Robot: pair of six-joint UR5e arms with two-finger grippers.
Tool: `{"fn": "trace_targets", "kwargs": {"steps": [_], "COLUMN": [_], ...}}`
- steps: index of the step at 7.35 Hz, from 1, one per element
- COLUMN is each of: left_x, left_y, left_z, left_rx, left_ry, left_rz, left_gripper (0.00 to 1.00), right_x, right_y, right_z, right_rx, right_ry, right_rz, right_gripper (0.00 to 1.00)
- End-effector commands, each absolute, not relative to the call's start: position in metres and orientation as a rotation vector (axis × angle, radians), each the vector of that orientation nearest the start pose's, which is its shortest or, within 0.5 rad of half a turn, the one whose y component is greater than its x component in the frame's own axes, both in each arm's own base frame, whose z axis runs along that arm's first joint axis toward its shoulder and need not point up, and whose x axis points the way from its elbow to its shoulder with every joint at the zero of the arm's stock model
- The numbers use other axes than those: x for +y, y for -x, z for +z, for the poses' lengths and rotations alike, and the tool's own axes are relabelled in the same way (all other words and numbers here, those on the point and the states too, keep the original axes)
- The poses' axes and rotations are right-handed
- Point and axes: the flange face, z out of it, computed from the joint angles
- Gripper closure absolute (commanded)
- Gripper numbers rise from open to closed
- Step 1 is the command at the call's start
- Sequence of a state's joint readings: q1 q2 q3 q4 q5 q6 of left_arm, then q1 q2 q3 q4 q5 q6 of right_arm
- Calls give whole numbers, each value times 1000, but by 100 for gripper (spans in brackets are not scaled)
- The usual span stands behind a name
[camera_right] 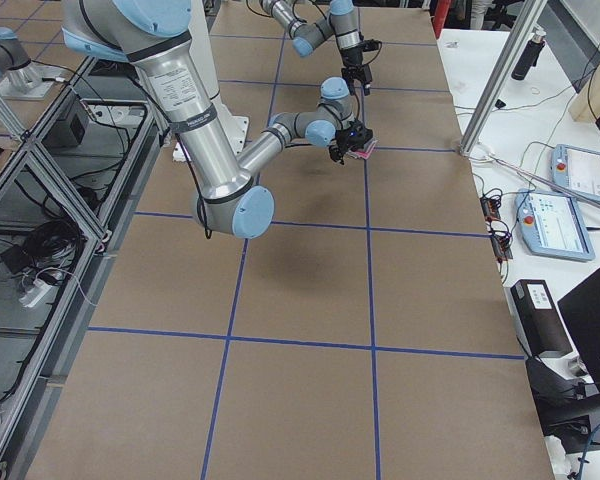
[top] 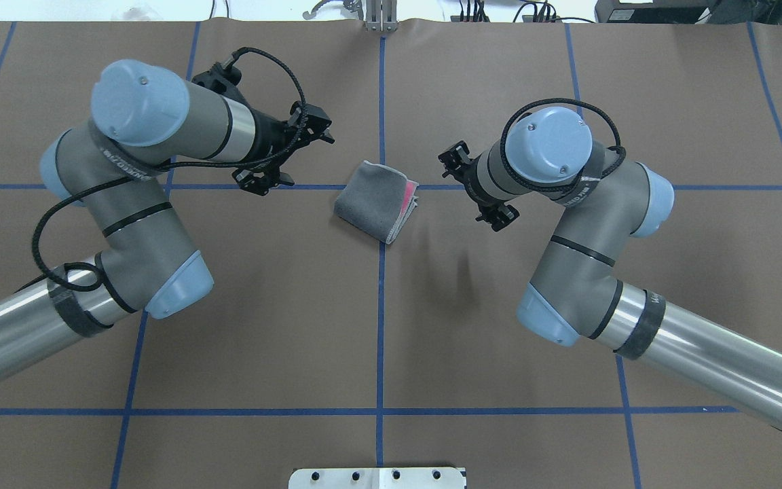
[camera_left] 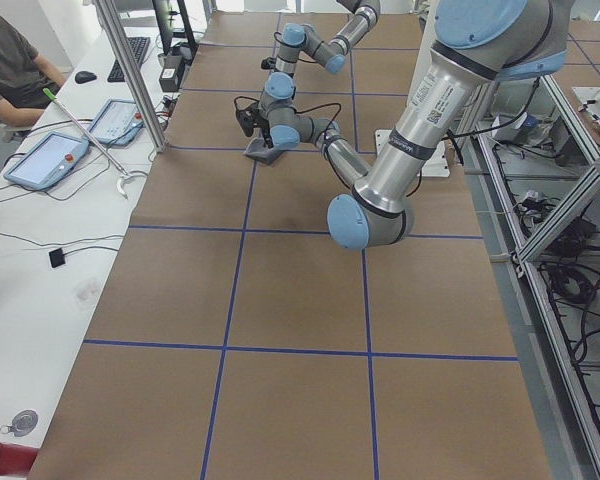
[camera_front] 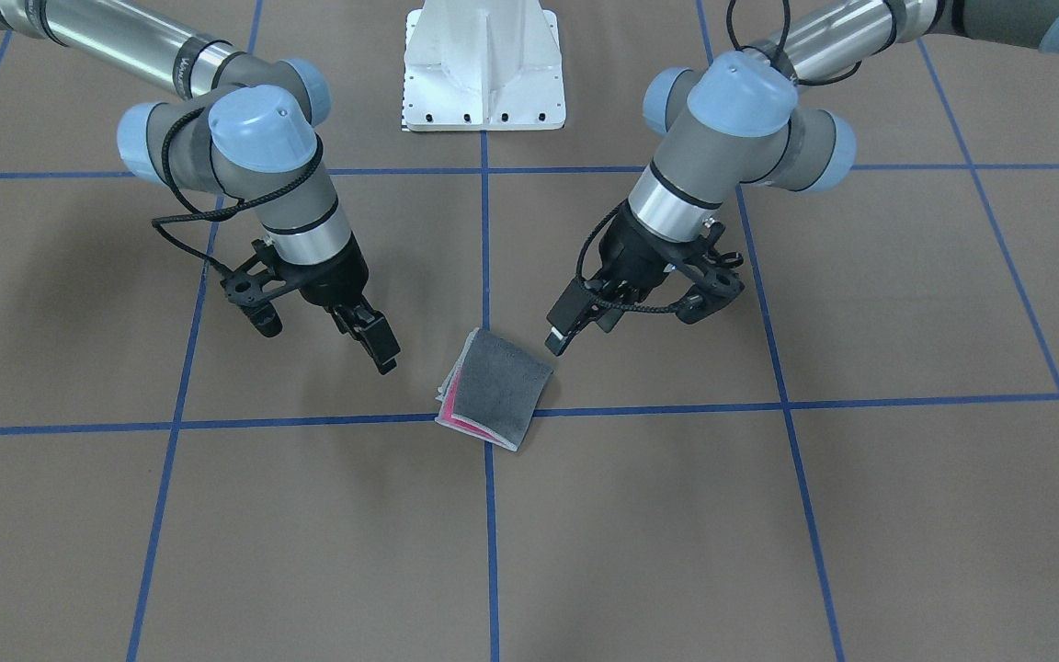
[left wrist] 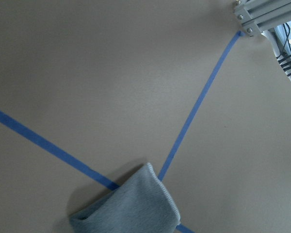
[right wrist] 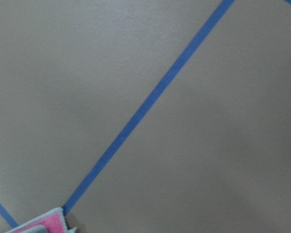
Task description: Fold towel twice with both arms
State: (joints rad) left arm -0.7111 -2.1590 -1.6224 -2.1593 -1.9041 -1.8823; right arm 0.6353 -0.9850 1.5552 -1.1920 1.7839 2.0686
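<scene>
1. Bench (top: 391,326): brown paper top, marked into squares by blue tape lines (top: 381,305). My white pedestal (camera_front: 483,74) stands at the robot edge, well apart from the work.

2. Arms: my left arm (top: 140,210) and right arm (top: 581,251) both reach in toward the middle, wrists angled down and inward, one on either side of the towel.

3. Towel (top: 374,197): it lies flat on the bench on a crossing of tape lines, between my two grippers. It is a small, stacked, near-square packet with the dark grey face outward, so there is no real long axis. It sits turned diagonally to the grid. The rounded fold faces my left arm. The open hems, showing pink, face my right arm.

4. Left gripper (camera_front: 575,333): fingers look apart and hold nothing. It hangs high above the bench, tip well clear of the towel's nearest corner. This one is the higher of the two.

5. Right gripper (camera_front: 373,340): holds nothing. The fingers are apart. It is near the towel's open-hem side, with a gap of bare paper between.

6. Judgement: the layers suggest both folds are in. Nothing stands between either gripper and the towel. The next move is most likely the right gripper going in to the towel's open-hem side.
</scene>
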Motion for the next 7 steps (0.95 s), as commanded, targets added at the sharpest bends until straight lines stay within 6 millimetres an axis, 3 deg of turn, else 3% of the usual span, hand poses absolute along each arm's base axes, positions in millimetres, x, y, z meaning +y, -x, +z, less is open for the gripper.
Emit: {"fn": "trace_targets", "kwargs": {"steps": [1, 2, 3, 4, 5, 7], "left_x": [-503, -503, -503, -503, -503, -503], "left_y": [-430, -430, -430, -430, -430, -430], "left_z": [229, 229, 230, 230, 230, 230], "left_rx": [1278, 1278, 1277, 1277, 1277, 1274], "left_ry": [49, 49, 50, 50, 50, 52], "left_rz": [-675, -675, -675, -675, -675, -678], "left_gripper": [0, 0, 0, 0, 0, 0], "right_x": [-529, -544, -547, -542, -543, -547], "right_y": [528, 547, 553, 564, 565, 570], "right_z": [281, 267, 264, 277, 273, 263], "right_rx": [-1047, -1042, -1038, -1010, -1016, -1036], "right_ry": [138, 124, 123, 132, 132, 131], "right_rz": [962, 972, 972, 966, 965, 961], "right_gripper": [0, 0, 2, 3, 5, 19]}}
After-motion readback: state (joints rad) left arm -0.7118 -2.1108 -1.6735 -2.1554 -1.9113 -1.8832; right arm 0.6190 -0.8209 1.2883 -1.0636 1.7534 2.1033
